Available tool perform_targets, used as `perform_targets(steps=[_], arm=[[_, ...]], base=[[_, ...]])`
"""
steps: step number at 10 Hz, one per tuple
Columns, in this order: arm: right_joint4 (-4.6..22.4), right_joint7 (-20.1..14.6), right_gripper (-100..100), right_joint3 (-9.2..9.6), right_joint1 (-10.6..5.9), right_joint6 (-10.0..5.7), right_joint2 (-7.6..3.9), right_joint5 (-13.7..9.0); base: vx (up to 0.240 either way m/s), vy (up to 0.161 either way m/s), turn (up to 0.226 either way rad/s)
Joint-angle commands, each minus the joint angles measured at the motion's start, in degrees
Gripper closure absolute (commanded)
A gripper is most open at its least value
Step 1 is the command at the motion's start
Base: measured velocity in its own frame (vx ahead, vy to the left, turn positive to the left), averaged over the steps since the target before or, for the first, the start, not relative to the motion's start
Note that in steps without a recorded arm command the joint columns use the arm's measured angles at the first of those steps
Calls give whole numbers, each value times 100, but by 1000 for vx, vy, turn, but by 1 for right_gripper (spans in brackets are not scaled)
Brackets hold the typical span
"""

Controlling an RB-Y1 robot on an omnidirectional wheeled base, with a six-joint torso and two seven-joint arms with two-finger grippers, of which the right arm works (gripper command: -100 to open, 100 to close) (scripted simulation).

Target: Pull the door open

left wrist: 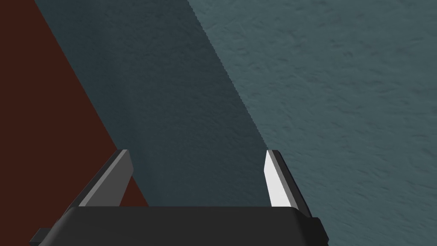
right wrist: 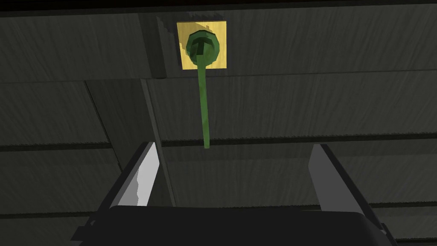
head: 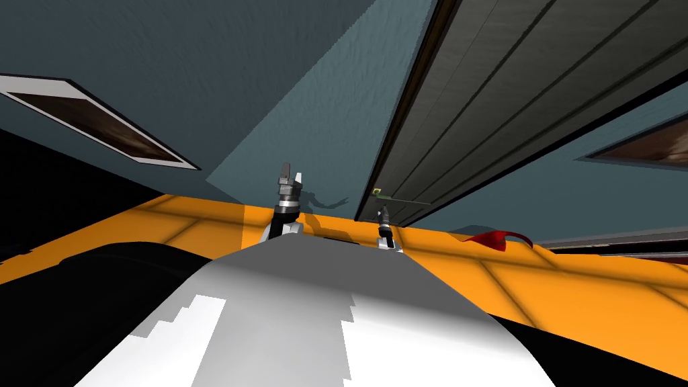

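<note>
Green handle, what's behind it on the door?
Behind the green handle sits a yellow square plate, fixed on the dark door. The open right pincer faces it. Whatever lies beyond the door is covered.

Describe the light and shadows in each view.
Head view: the wide lens splays the dark door; a shadow falls on the teal wall beside the left gripper. Left wrist view: a slanted shadow edge divides that wall. Right wrist view: dim, yet the green handle and yellow plate stand out.

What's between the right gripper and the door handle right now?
Nothing. In the right wrist view the open right gripper faces the green lever handle, with only the bare dark door behind the stretch between them.
</note>
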Motion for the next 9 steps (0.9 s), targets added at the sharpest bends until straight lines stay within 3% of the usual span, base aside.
perform_targets(steps=[1,7,8,9], arm=[[199,-6,-100,-2,-84,-46,-13,-8],[858,-28,-100,-3,-351,-148,-56,-37],[809,-29,-100,-4,-337,-146,-56,-35],[805,-77,-100,-33,-232,-196,-165,-142]], base=[[30,-76,75],[31,-89,85],[6,-42,21],[135,35,181]])
